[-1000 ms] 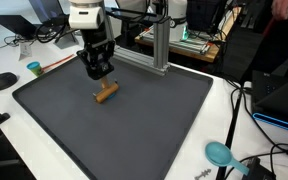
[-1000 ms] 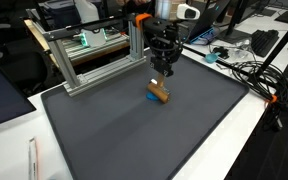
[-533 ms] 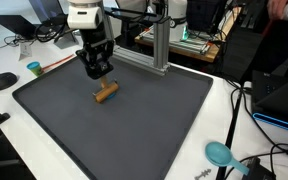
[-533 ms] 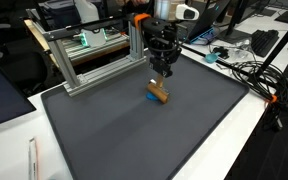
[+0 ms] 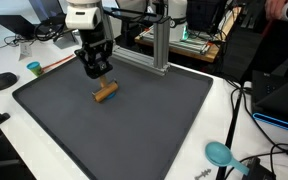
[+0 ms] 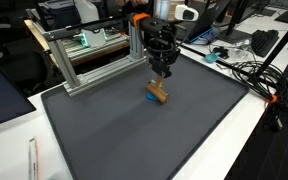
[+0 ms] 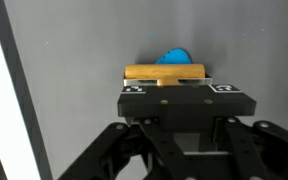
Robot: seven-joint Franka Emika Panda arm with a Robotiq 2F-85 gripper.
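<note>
A short wooden cylinder (image 5: pixel 106 93) lies on the dark grey mat (image 5: pixel 134 125), and in an exterior view a small blue piece (image 6: pixel 150 97) rests against it. My gripper (image 5: pixel 98 72) hangs just above and slightly behind the cylinder (image 6: pixel 160 92), with its fingers closed on the cylinder's upright wooden handle. In the wrist view the cylinder (image 7: pixel 164 72) and the blue piece (image 7: pixel 172 56) sit just past the gripper's black front block (image 7: pixel 187 100). That block hides the fingertips, so how far the jaws stand apart is unclear.
An aluminium frame (image 6: pixel 94 55) stands at the back edge of the mat (image 6: pixel 134 135). On the white table around it are a small teal cup (image 5: pixel 33 68), a black mouse (image 5: pixel 3 81), a teal round object (image 5: pixel 219 153) and cables (image 6: pixel 249 75).
</note>
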